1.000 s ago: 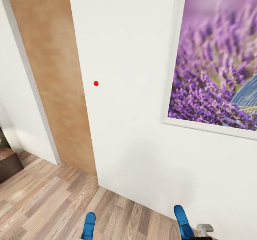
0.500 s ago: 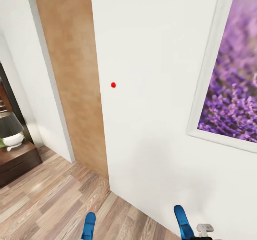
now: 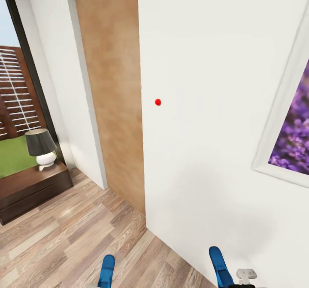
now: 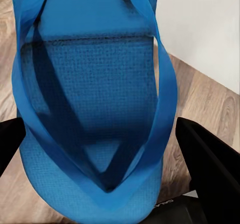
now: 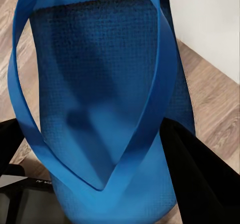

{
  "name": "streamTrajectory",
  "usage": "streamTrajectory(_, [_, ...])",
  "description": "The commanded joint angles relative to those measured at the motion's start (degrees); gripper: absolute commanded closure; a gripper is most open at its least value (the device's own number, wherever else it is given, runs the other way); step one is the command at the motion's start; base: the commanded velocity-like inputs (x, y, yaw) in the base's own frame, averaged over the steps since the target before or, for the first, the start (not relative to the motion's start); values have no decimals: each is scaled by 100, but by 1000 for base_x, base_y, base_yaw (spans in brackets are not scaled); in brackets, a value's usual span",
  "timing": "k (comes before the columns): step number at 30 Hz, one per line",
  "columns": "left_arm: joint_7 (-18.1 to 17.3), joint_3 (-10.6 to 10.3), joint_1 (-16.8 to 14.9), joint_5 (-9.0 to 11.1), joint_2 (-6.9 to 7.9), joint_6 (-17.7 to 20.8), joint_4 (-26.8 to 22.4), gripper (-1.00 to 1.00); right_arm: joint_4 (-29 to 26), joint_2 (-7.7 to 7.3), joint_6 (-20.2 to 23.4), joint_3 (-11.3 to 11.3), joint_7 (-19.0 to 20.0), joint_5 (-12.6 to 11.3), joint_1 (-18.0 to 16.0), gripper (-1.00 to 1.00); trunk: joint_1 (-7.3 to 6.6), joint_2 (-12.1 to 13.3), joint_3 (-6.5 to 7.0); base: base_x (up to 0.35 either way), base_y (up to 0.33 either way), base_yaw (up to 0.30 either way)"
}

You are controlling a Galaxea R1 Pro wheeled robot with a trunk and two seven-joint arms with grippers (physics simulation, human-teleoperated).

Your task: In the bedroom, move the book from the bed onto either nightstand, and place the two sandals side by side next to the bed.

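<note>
Blue flip-flops in both grippers: left sandal clamped between the dark fingers of the left gripper, sole facing the wrist camera, straps meeting in a V near the toe end. Right sandal clamped the same way in the right gripper, black fingers pressed against both of its edges. Seen from the head, just the tips of the two sandals, left and right, poking up at the lower edge, well apart, above the wood-plank floor. Small grey part of the right arm just beside the right sandal's tip.

Facing a white wall at close range, marked with a small red dot. To the right on that wall, a white-framed picture of purple flowers, cut off by the edge. To the left of the wall's corner, a plain light-brown door in a pale frame.

Further left, a dark brown nightstand on the floor, carrying a lamp with a dark shade and white base. Behind it, a tall dark-framed window giving onto green grass and a slatted fence.
</note>
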Motion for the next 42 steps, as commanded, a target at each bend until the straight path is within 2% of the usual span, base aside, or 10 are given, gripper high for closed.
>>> streamTrajectory(1, [-18,49,-3,-45,3,-20,7,100,27,2,-10,42,27,-61,-5,100,2,-4,-2,0,0,291])
streamTrajectory(3, [-18,49,-3,-44,6,-17,7,100,132,9,12,46,26,-49,-5,100,2,-4,-2,0,0,291])
streamTrajectory(4, [-18,46,-3,-47,3,-14,26,100,169,71,31,44,27,-40,-3,100,2,-4,-2,0,0,292])
streamTrajectory(7, [-20,42,-3,-51,-84,-12,163,100,200,377,54,43,30,-29,6,100,2,-4,-2,0,0,292])
streamTrajectory(8, [-19,41,-3,-51,-101,-10,181,100,201,437,56,44,32,-26,21,100,2,-4,-2,0,0,292])
streamTrajectory(10, [-19,41,-3,-52,-140,-6,228,100,206,664,60,47,39,-19,145,100,2,-4,-2,0,0,292])
streamTrajectory(13, [-18,40,-3,-52,-162,-3,255,100,208,830,62,48,67,-15,253,100,2,-4,-2,0,0,292])
streamTrajectory(25, [-18,48,-3,-52,-168,-19,262,100,208,866,62,48,38,-14,282,100,2,-4,-2,4,0,292])
streamTrajectory(33, [-18,49,-3,-52,-168,-20,262,100,209,866,54,48,35,-14,282,100,2,-4,-2,201,0,292])
streamTrajectory(42, [-18,49,-3,-52,-168,-20,262,100,209,866,49,48,35,-14,282,100,2,-4,-2,28,0,255])
